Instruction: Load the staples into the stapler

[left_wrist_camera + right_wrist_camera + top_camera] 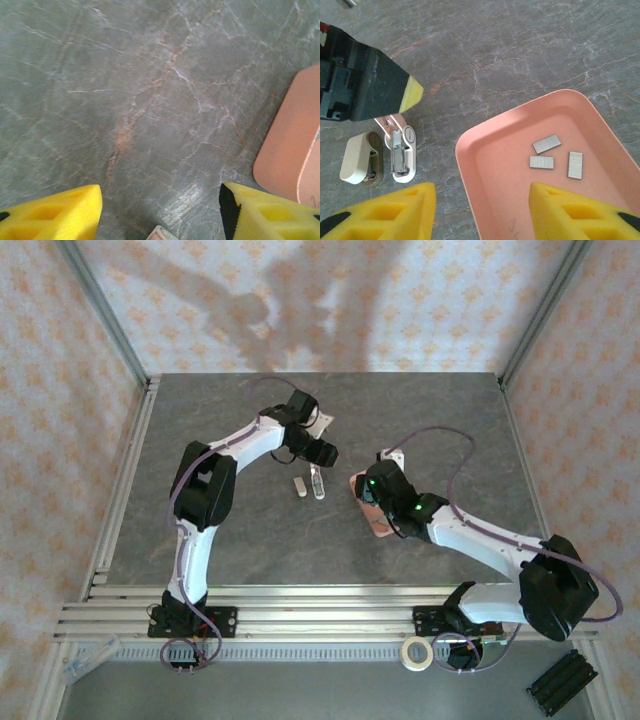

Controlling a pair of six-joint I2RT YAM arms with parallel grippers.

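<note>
The stapler (400, 152) lies on the grey table, white and pale pink, its silvery channel facing up; from above the stapler (317, 483) sits mid-table. Three grey staples (546, 144) lie flat in the salmon-pink tray (490, 150). My right gripper (482, 210) hovers open over the tray's far-left rim, nothing between its yellow fingers (395, 212). My left gripper (322, 453) hangs just behind the stapler. In its own view the left gripper (160, 215) is open with bare table between the fingers (60, 215), and a pale stapler tip (162, 233) peeks in at the bottom edge.
A cream rounded piece (360, 159) lies right beside the stapler on its left. The tray's corner (292, 145) shows at the right of the left wrist view. A tape roll (416, 652) and a black block (562, 681) sit off the table at the near edge.
</note>
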